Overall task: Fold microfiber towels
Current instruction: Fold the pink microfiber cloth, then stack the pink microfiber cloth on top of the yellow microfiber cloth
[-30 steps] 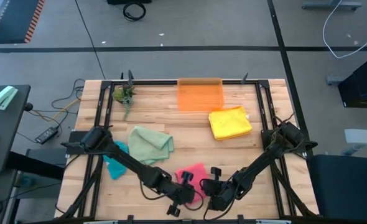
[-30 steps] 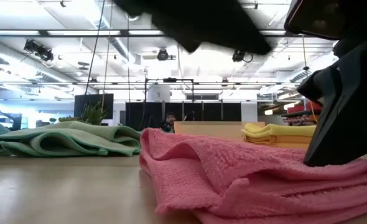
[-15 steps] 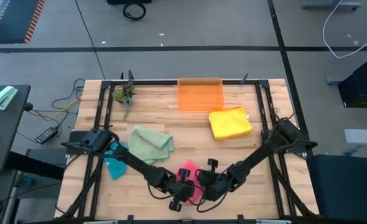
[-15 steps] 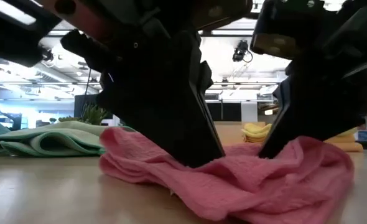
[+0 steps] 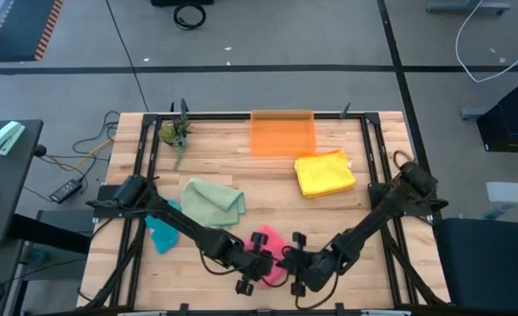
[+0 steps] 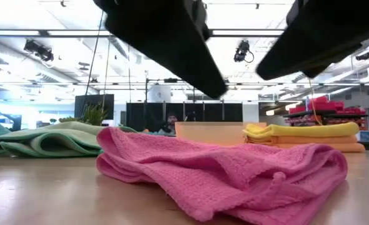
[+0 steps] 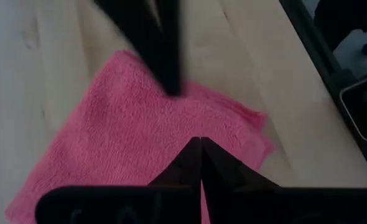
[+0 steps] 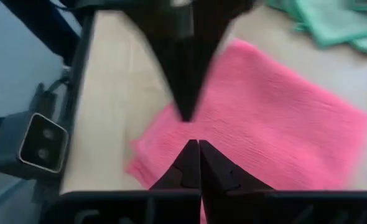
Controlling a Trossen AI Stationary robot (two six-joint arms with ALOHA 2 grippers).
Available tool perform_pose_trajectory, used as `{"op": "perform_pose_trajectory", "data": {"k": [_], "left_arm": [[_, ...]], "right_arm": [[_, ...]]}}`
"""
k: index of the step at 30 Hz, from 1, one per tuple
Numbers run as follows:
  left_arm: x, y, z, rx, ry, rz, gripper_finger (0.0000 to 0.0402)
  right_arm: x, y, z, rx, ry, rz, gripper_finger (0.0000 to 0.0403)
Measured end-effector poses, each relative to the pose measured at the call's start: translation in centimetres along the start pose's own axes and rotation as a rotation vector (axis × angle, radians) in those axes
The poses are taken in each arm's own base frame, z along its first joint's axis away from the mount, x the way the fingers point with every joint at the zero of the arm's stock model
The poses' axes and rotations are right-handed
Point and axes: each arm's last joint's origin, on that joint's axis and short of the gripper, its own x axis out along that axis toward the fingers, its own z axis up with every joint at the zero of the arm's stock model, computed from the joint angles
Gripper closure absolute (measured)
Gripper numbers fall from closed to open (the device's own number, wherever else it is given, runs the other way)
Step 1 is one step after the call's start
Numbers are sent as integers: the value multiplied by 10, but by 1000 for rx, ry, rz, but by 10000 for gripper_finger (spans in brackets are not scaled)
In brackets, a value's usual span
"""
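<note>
A pink towel (image 5: 272,246) (image 6: 222,169) lies in a rumpled, loosely folded heap on the wooden table near its front edge, resting on its underside. My left gripper (image 5: 263,262) (image 7: 200,142) and my right gripper (image 5: 292,262) (image 8: 198,144) hang just above the towel's near part. Their tips face each other closely and both are shut with nothing between the fingers. In the low view both sets of dark fingers (image 6: 219,94) stand clear above the cloth.
A sage green towel (image 5: 212,204) and a teal towel (image 5: 162,230) lie to the left. A folded yellow stack (image 5: 325,173) lies at the right, with a translucent orange bin (image 5: 283,134) at the far edge and a small plant (image 5: 175,136) at the far left.
Both grippers came together on the pink towel, then rose clear of it, staying shut. The towel was turned and shifted and now lies still on the table.
</note>
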Motion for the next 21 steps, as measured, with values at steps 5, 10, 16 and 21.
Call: {"op": "perform_pose_trajectory", "data": {"k": [5, 10, 16, 21], "left_arm": [[-2, 8, -14, -27, 146, 70, 396], [1, 12, -32, -71, 148, 143, 397], [9, 10, -51, -155, 90, 133, 395], [15, 9, -59, -181, 51, 105, 394]], "right_arm": [[19, 6, -11, 29, -48, 48, 403], [32, 12, -13, 3, -62, 92, 403], [47, 15, -18, -14, -33, 89, 403], [49, 12, -24, 10, 27, 64, 403]]}}
